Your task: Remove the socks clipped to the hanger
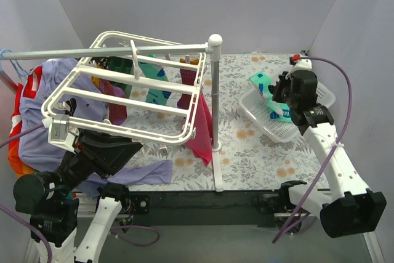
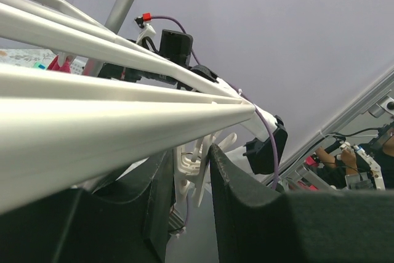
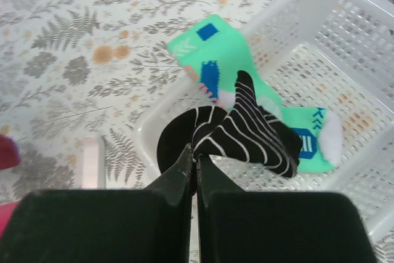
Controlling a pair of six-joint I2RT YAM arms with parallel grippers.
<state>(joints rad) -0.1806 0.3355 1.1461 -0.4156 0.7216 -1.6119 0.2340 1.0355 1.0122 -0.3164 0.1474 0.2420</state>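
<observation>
**One sock in the basket, one in the right gripper, several left on the frame**

The job looks partly done. In the white mesh basket [image 3: 363, 35] at the right of the table lies a teal-green sock [image 3: 225, 47], and a black striped sock [image 3: 252, 130] hangs above it from the right gripper.

The right gripper [image 3: 196, 155] sits above the basket with its jaws pressed fully together. A fold of the black sock is caught between them.

The hanger [image 1: 148, 137] hangs tilted from the grey rail [image 1: 111, 49] at the left of the table, and it is far from bare. A teal sock [image 1: 155, 84], a magenta sock [image 1: 201, 124] and a dark red one [image 1: 117, 110] dangle from its clips. Something orange shows behind the bars, though it is too hidden to name.

The left gripper [image 2: 189, 152] is at the frame's near-left corner. Its jaws are narrow, with a white plastic piece of the hanger between them — apparently holding the frame steady.

By my reckoning at least three socks are left to unclip, so more than half of the work is ahead.
</observation>
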